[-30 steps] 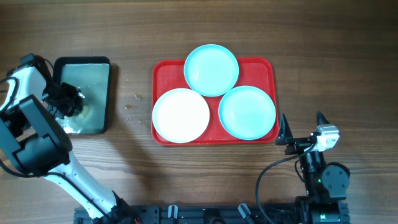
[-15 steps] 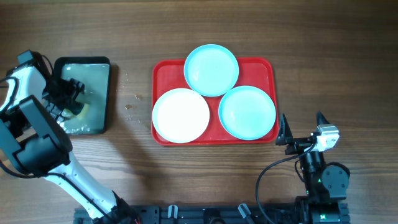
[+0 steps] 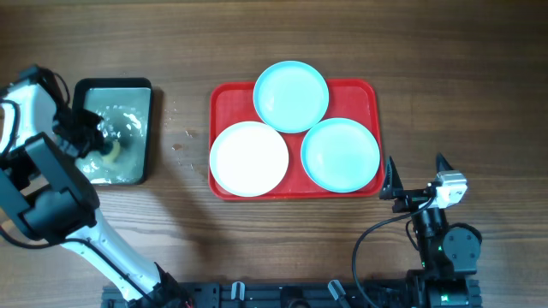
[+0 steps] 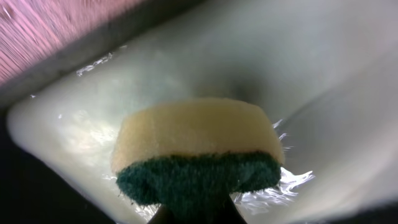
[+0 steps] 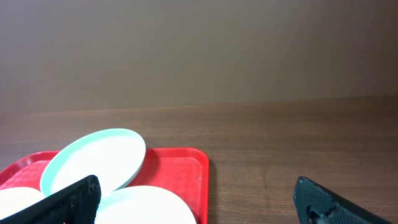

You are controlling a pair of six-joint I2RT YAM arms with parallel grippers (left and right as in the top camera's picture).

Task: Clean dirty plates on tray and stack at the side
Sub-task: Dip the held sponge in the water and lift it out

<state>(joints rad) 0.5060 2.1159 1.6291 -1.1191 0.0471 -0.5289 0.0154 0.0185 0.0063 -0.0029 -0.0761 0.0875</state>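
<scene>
Looking down from overhead, you find all three plates on the red tray (image 3: 229, 99): one aqua plate (image 3: 291, 96) at the far edge, overhanging the rim, the white plate (image 3: 249, 158) at the near left and a second aqua plate (image 3: 340, 154) at the near right, the three packed edge to edge. Nothing is stacked on the bench (image 3: 479, 68) beside the tray, so by my reading no plate has been cleaned or set aside yet. Your left pincer (image 3: 86, 137) is down in the black-rimmed basin (image 3: 111, 83), well apart from the tray, with rippled water around it. Your right pincer (image 3: 415, 173) sits just off the tray's near right corner.

From the left wrist, you have a yellow sponge (image 4: 196, 134) with a green scouring face clamped in the pincer, right over the wet, pale basin floor. I take this as wetting the sponge, the step ahead of any scrubbing.

From the right wrist, your fingers (image 5: 69, 198) stand wide apart with nothing between them, and the tray and plates lie just ahead at the left. All three wipes and the stacking remain.
</scene>
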